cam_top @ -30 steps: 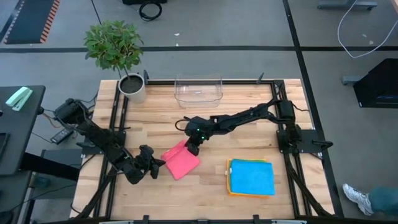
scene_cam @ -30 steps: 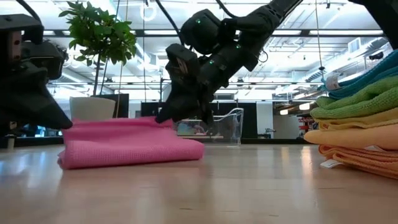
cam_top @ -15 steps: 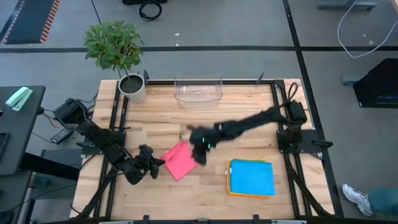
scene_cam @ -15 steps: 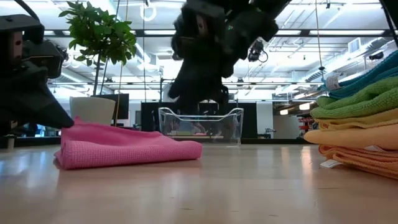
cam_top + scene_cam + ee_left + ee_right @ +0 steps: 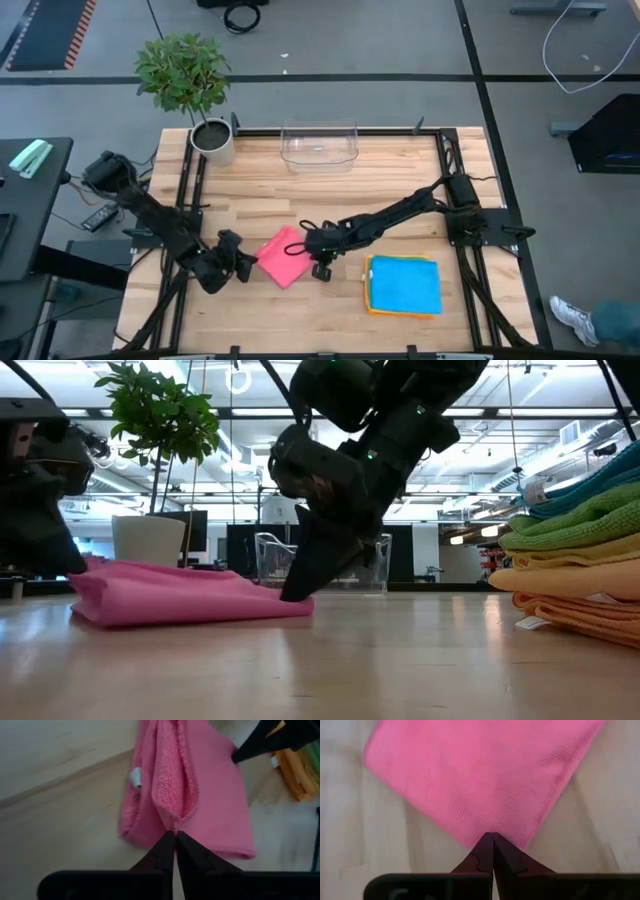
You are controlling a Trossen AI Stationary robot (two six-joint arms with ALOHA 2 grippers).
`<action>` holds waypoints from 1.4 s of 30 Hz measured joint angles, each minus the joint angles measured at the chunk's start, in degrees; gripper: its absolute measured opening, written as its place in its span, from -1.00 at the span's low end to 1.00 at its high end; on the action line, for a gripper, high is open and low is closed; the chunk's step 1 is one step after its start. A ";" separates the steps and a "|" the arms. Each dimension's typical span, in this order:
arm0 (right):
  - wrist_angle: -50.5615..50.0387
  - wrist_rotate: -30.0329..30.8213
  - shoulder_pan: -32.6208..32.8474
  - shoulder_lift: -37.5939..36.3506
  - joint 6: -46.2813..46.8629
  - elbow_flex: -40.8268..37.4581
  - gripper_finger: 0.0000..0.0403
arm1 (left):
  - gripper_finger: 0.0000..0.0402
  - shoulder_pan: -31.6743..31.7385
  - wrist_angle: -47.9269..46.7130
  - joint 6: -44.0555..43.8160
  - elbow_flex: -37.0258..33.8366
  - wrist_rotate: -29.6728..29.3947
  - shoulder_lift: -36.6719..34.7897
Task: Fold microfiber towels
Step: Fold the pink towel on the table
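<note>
A pink towel [image 5: 283,255], folded over, lies flat on the table a little left of the middle. It also shows in the low view [image 5: 180,595]. My left gripper [image 5: 243,262] is shut at its left end. My right gripper [image 5: 306,250] is shut at its right edge, with its tips down at the table [image 5: 292,595]. A stack of folded towels [image 5: 405,285] with a blue one on top lies at the near right; green and orange layers show in the low view [image 5: 575,550]. My left gripper pinches a raised fold of the pink towel [image 5: 174,820] at its left end between its two fingers, coming in low from the table's left. The rest of the towel lies on the table. My right gripper has its shut fingertips on the towel's right edge [image 5: 492,831], slanting down from the right. The edge lies on the table, and I cannot tell how many layers are between the fingers.
A clear plastic bin [image 5: 320,145] stands at the far edge, and a potted plant [image 5: 212,140] at the far left corner. Bare wood lies between the pink towel and the stack, and along the near edge.
My right gripper has risen from the towel's far side, swung toward the near edge, and come down at the towel's right edge. The pink towel has slid a little toward the table's left, and my left gripper has gone with it.
</note>
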 joint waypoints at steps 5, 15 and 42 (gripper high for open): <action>-0.30 0.02 -0.20 0.26 -0.59 0.01 -0.97 | -0.97 0.00 -10.48 -1.39 0.02 4.21 -8.36; 4.70 -2.57 -1.73 -1.24 0.10 0.01 -0.97 | -0.57 0.85 -16.76 2.44 0.00 5.74 -15.96; 1.13 -0.49 -4.63 -2.40 15.04 0.06 -0.97 | 0.06 39.94 1.65 49.35 2.27 34.68 -8.10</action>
